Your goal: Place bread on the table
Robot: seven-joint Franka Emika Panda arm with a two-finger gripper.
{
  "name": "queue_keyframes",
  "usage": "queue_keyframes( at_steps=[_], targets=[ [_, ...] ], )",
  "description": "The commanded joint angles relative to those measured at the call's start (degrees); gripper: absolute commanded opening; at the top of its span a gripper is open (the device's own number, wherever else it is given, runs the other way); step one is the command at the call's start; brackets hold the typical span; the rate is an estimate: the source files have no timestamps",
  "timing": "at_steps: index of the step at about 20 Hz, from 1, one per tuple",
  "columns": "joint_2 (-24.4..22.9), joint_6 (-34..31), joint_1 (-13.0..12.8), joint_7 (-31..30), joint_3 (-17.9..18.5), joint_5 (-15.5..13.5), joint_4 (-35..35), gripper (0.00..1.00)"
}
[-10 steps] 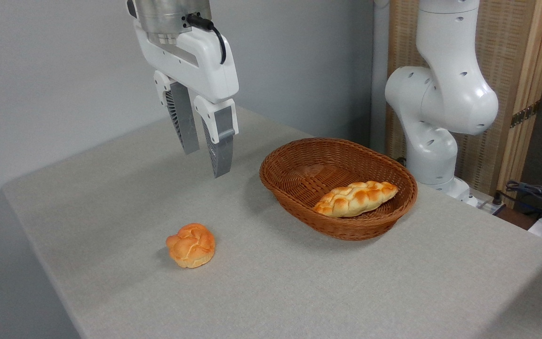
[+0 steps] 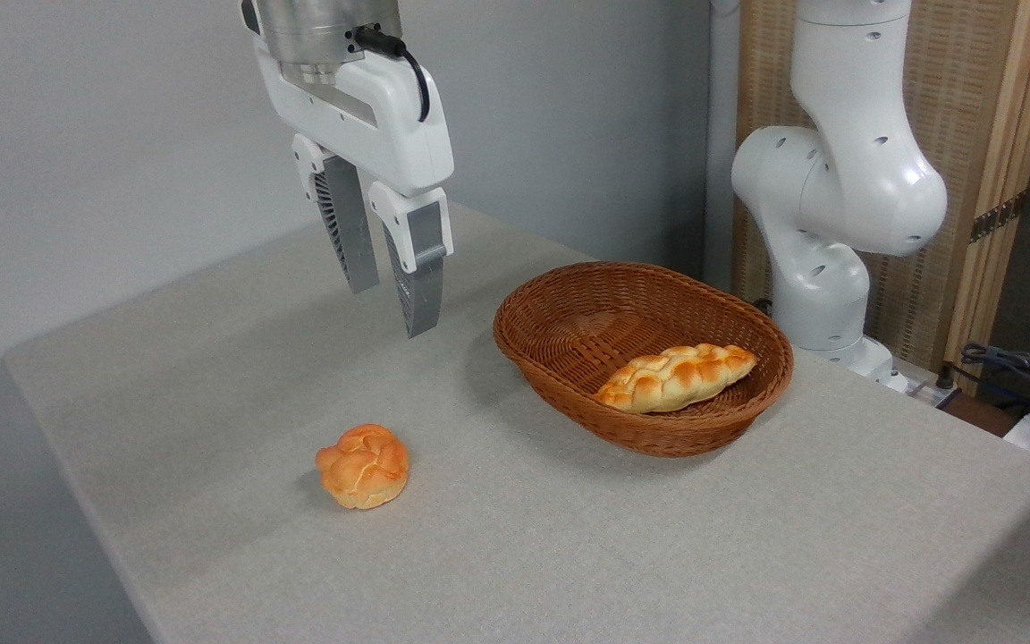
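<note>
The bread (image 2: 676,377), a long braided golden loaf with toasted patches, lies inside the brown wicker basket (image 2: 560,309), against its near right wall. The table (image 2: 569,546) is covered in light grey-beige cloth. My gripper (image 2: 392,309) hangs in the air well above the table, to the left of the basket and apart from it. Its two grey fingers stand a little apart with nothing between them, so it is open.
A small round orange knotted bun (image 2: 364,466) sits on the cloth near the front left. The arm's white base (image 2: 828,224) rises behind the basket at the right. Cables (image 2: 1025,371) lie off the table's far right edge.
</note>
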Motion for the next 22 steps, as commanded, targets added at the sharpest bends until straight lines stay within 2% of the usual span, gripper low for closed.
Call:
queue_keyframes(
  at_steps=[1, 5, 8, 10, 12, 14, 18, 21, 22],
  targets=[
    [0.49, -0.41, 0.39, 0.83, 0.07, -1.36, 0.88, 1.0],
    [-0.48, -0.06, 0.21, 0.92, -0.19, -1.01, -1.13, 1.0],
    [-4.07, 0.38, -0.05, 1.19, -0.19, -0.83, -5.42, 1.0],
    [-11.33, 5.01, -2.85, 1.27, 0.33, -0.48, -15.49, 1.0],
    [-19.51, 9.33, -6.1, 1.27, 2.78, 0.39, -26.49, 1.0],
    [-23.41, 9.61, -9.09, 1.36, 4.11, 2.15, -32.75, 1.0],
    [-24.91, 9.43, -12.35, 1.28, 4.12, 4.62, -40.93, 1.0],
    [-24.91, 6.72, -12.44, 1.27, 3.68, 4.88, -43.05, 1.0],
    [-24.91, 6.53, -12.44, 1.36, 3.68, 5.93, -44.28, 1.0]
  ],
)
